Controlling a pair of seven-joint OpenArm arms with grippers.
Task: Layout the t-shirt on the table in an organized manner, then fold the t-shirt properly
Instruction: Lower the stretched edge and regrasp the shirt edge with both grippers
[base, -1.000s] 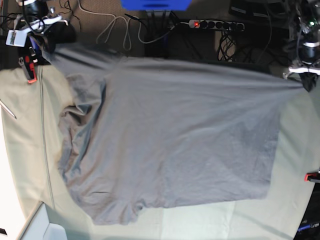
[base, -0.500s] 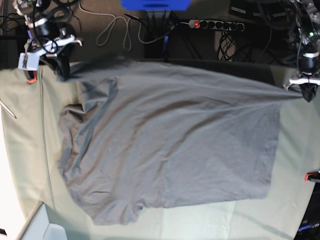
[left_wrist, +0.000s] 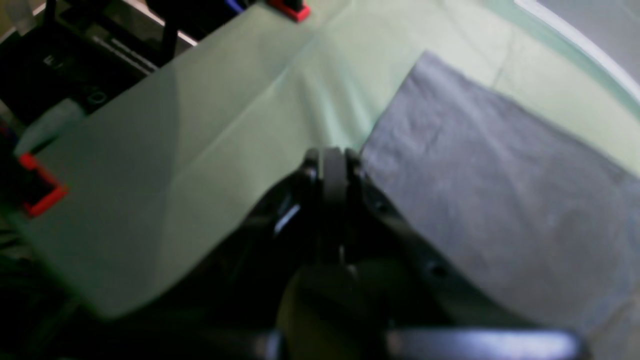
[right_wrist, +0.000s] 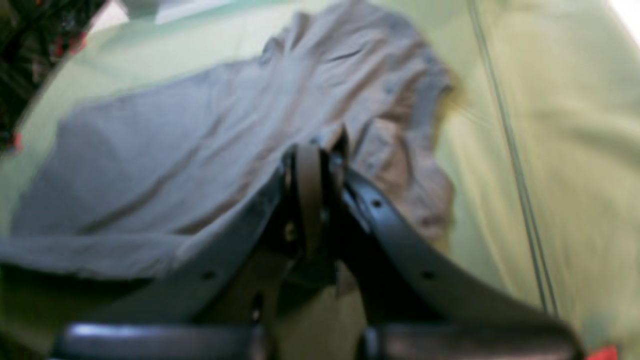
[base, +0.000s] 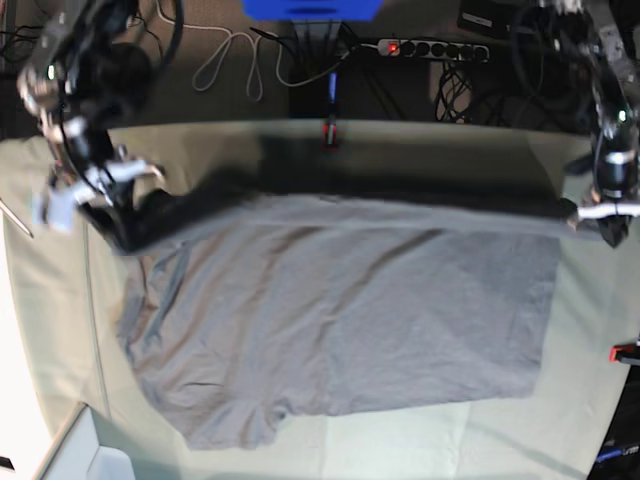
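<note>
Layout's underway, folding hasn't started: the t-shirt (base: 350, 310) lies mostly spread across the middle of the worktop (base: 590, 330), rumpled at frame left. The left pincer (base: 610, 222) and right pincer (base: 125, 225) each pinch an upper corner of it, jaws clamped tight. No readable labels or writing anywhere.

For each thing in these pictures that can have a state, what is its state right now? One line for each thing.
t-shirt: mostly spread on the table, far edge lifted and stretched between both grippers, left side in the base view bunched.
left gripper: shut on a corner of the t-shirt.
right gripper: shut on the t-shirt's edge.
table: covered with pale green cloth, faintly creased.
power strip: red light showing.
</note>
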